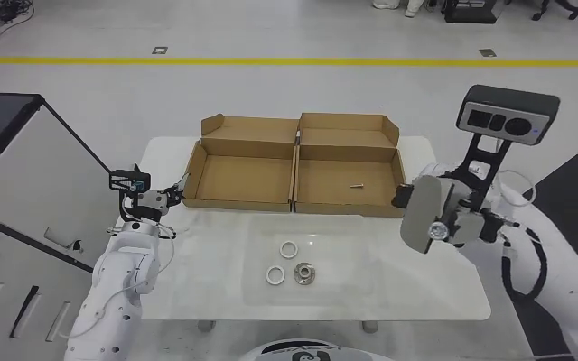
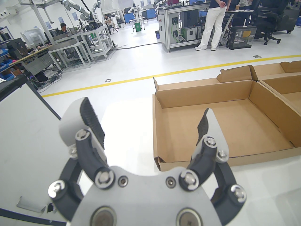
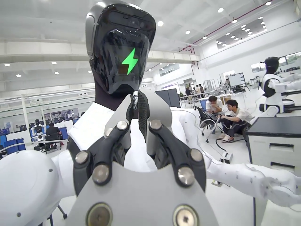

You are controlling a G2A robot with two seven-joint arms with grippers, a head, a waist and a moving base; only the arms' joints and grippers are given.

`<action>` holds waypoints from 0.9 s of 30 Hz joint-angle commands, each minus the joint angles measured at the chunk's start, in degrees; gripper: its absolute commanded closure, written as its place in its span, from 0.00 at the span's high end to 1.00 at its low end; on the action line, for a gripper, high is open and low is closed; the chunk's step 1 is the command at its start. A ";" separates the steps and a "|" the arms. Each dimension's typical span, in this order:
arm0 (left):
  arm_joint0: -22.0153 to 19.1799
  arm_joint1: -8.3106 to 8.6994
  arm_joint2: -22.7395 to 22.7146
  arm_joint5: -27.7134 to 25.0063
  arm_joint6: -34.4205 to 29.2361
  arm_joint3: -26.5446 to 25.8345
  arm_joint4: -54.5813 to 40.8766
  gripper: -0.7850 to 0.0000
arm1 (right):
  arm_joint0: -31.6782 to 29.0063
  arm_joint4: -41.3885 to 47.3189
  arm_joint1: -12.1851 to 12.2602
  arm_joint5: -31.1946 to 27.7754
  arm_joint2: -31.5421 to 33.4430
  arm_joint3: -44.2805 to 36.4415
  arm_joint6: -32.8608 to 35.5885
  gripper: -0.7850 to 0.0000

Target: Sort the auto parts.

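While the left gripper [image 2: 147, 112] stands wide open with nothing between its fingers, the right gripper [image 3: 137, 109] is almost fully closed, and its two pads pinch a small screw [image 3: 134, 99] close to their tips. The screw is thin and shiny, and it stands out a little above the pads.

Seen from above, the left gripper is at the 9 o'clock edge of the table [image 1: 208, 289], well above the surface and just beside the near outer corner of the left box [image 1: 242, 179]. Whether a finger touches the cardboard, I cannot tell. The right gripper is at the 3 o'clock edge, lifted well above the table with its fingertips turned upward, just beside the outer wall of the right box [image 1: 348, 180].

Both boxes are of brown cardboard and sit at the 12 o'clock side of the table, side by side with their inner walls together and their lids folded back. A second screw [image 1: 358, 187] lies flat on the floor of the right box, near its middle.

Toward 6 o'clock from the middle of the table lie two white rings [image 1: 288, 249], one farther and one nearer, and a round metal part [image 1: 305, 272] just at 3 o'clock of the nearer ring. These three are close together and well apart from both grippers.
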 commanded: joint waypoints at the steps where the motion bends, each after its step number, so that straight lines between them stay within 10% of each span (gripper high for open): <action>1: 0.00 0.00 0.00 0.00 0.00 0.00 0.00 1.00 | -0.36 -1.54 0.00 2.33 0.98 1.11 2.32 0.00; 27: 0.00 0.00 0.00 0.00 0.00 0.00 0.00 1.00 | -3.84 1.29 -4.34 4.48 3.71 -2.21 4.49 0.00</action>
